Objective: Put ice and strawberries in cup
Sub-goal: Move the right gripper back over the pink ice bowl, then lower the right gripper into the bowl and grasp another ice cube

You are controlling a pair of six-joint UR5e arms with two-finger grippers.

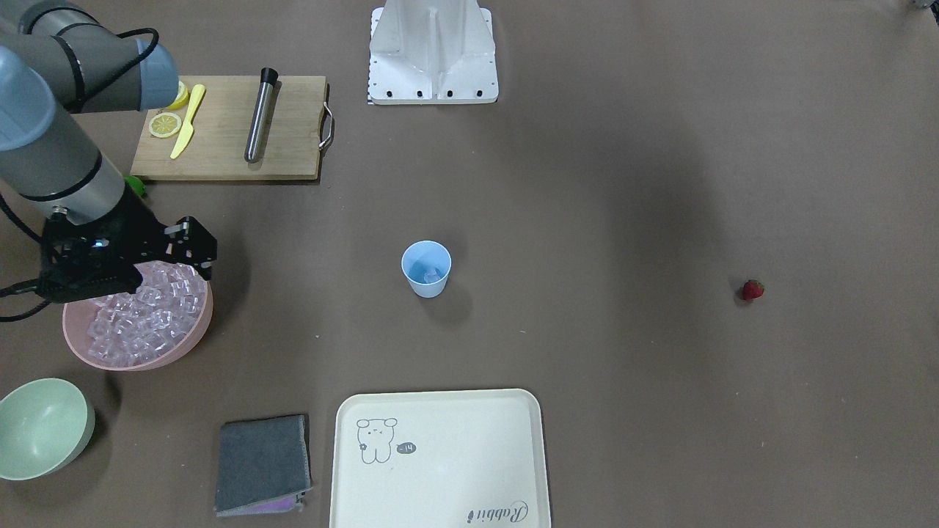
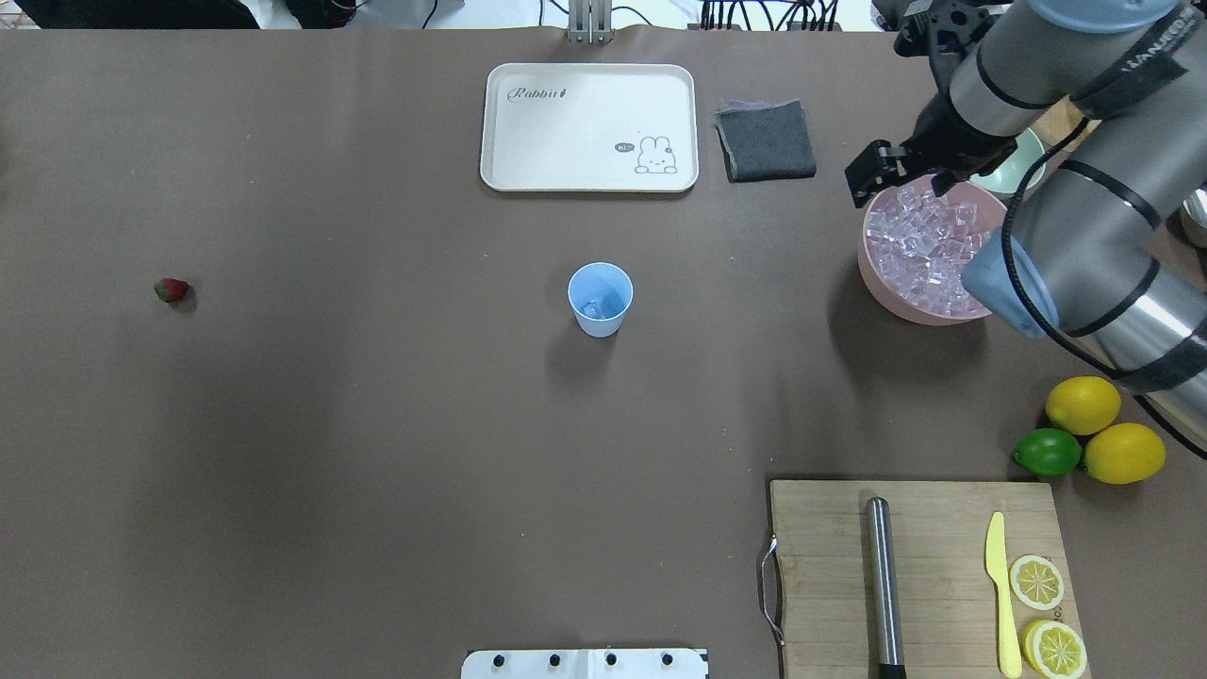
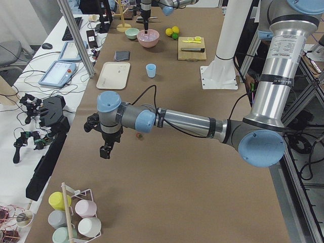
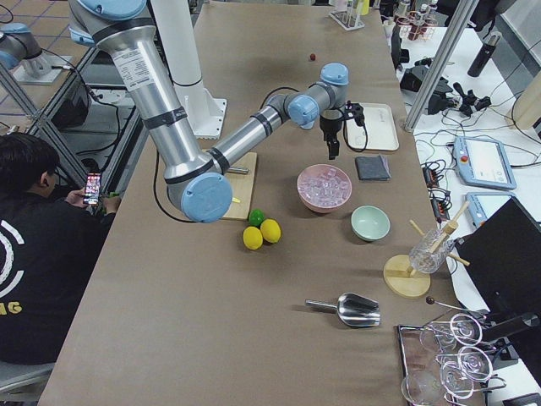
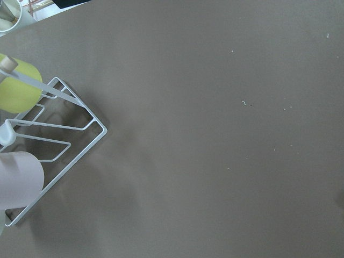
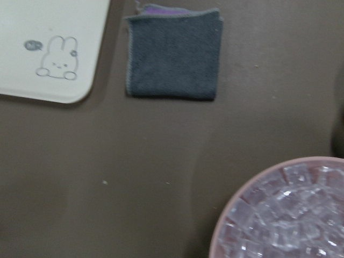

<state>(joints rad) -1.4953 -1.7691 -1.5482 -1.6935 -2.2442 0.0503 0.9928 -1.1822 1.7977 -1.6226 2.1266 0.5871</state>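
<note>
The cup (image 1: 426, 268) stands upright near the middle of the surface (image 1: 623, 183), with a little ice (image 2: 594, 308) showing at its bottom. The strawberry (image 1: 753, 290) lies alone on the bare brown covering, well apart from the cup, toward the robot's left end. Toward the robot's right end, also well apart from the cup, the pink bowl (image 2: 886, 297) is heaped with more of the clear cubes. The right end effector (image 2: 869, 174) hangs above the side of that bowl nearest the cup. Its fingers are parted wide, and its wrist camera shows none of them, only the bowl's rim, the grey cloth (image 1: 260, 462) and a corner of the cream tray (image 1: 455, 440). Just beside the pink bowl sits a pale green bowl (image 1: 40, 425). Nearer the robot's base on that side, a wooden cutting board (image 1: 293, 132) carries a metal rod (image 1: 258, 117), a yellow knife (image 1: 187, 121) and lemon slices (image 2: 1037, 582), with two lemons (image 2: 1082, 404) and a lime (image 2: 1047, 452) clustered close by. The left end effector (image 3: 104, 152) points down over bare covering at the far left end, near a wire cup rack (image 3: 76, 212). It shows in the side view only, so its state cannot be told.
</note>
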